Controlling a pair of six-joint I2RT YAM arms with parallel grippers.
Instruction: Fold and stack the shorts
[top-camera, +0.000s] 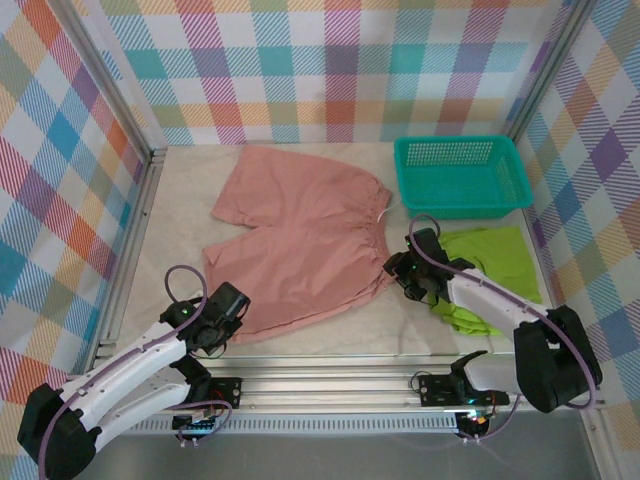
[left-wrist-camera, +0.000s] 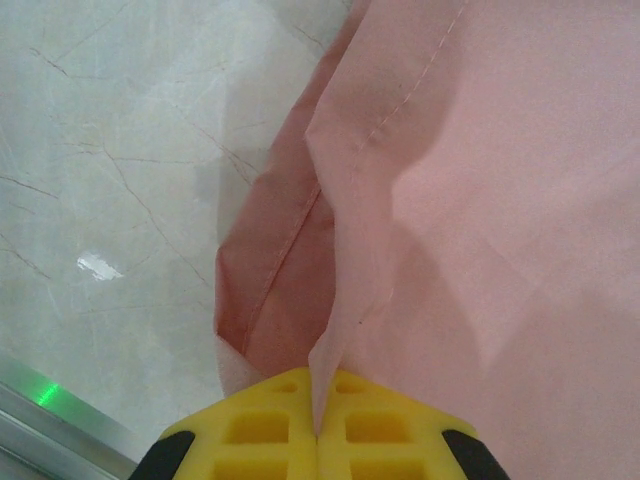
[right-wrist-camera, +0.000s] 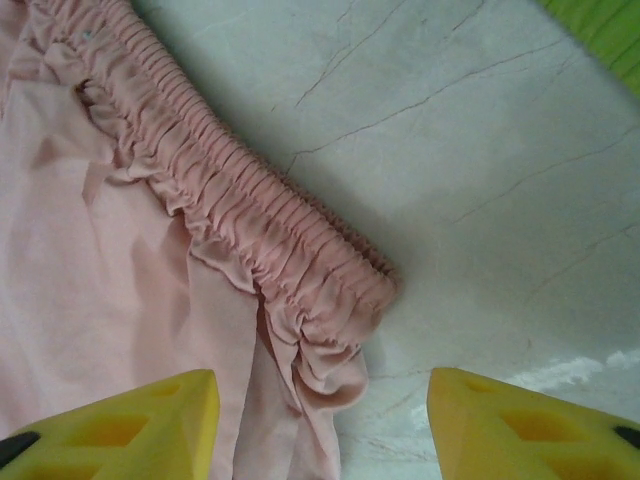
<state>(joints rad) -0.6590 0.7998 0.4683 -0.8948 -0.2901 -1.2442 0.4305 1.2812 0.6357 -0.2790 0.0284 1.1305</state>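
The salmon pink shorts (top-camera: 300, 235) lie spread flat in the middle of the table, waistband to the right. My left gripper (top-camera: 228, 318) is at their near left leg hem, and its yellow fingers (left-wrist-camera: 260, 430) are shut on a fold of the pink shorts (left-wrist-camera: 480, 200). My right gripper (top-camera: 403, 272) is at the near end of the gathered waistband (right-wrist-camera: 250, 205), open, with the waistband corner (right-wrist-camera: 335, 365) lying between its yellow fingers (right-wrist-camera: 140, 415). The lime green shorts (top-camera: 490, 270) lie crumpled at the right, partly under the right arm.
A teal basket (top-camera: 462, 176) stands at the back right, close behind the green shorts. Checkered walls enclose the table on three sides. A metal rail (top-camera: 330, 385) runs along the near edge by the arm bases. Bare marble table (left-wrist-camera: 110, 180) lies left of the pink hem.
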